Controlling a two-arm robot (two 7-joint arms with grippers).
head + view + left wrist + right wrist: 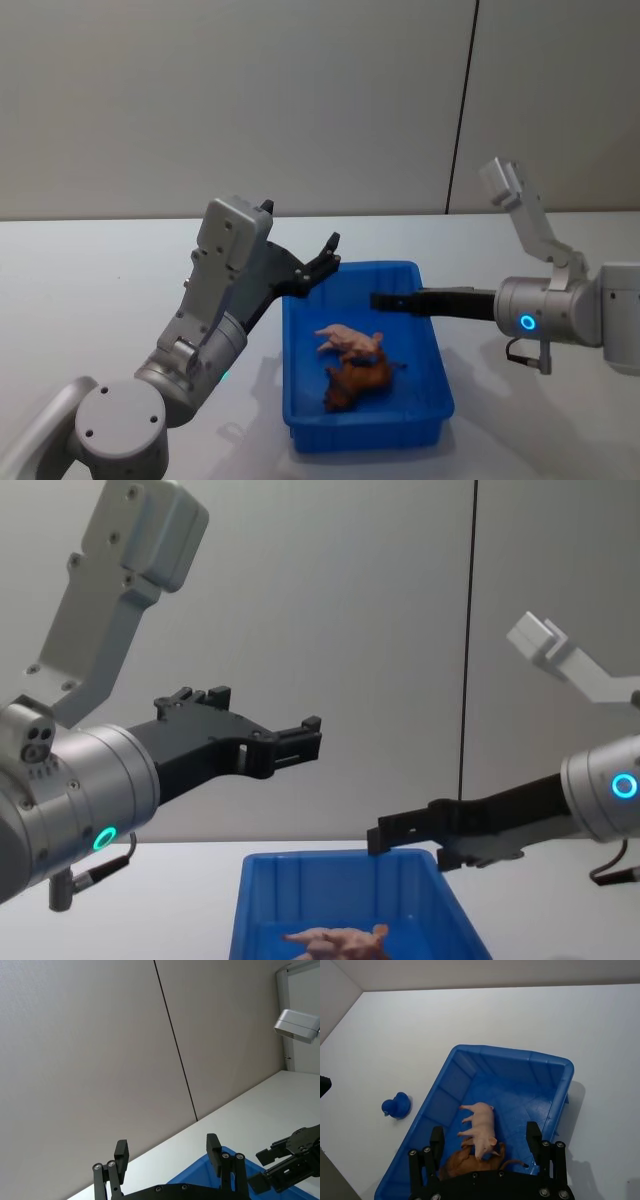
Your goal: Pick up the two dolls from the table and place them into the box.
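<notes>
The right end effector [380, 300] hangs over the blue bin [380, 266]. It reaches in from the bin's right rim at about the middle of its length, with its two fingers [436, 1141] apart and nothing between them. Straight under this end effector, on the floor of the bin, the pink pig [481, 1127] lies on its side with its legs pointing sideways. The reddish-brown animal figure [357, 378] lies also in the bin, touching the pig and a little nearer to the robot than the end effector's tip; in the right wrist view the base of the end effector covers a part of it. Both dolls are well below the fingers and are not touched by them. The left end effector [318, 260] is raised above the far left corner of the bin, higher than the right one, and it points about level and forward toward the grey wall [100, 1060]; its fingers [121, 1152] are spread wide and hold nothing. The two end effectors are near each other over the bin but apart. The bin stands on the white worktop [100, 290]. On the worktop outside the bin, beside one of its long walls and not touching it, sits a small blue duck [396, 1106], well apart from the right end effector.
</notes>
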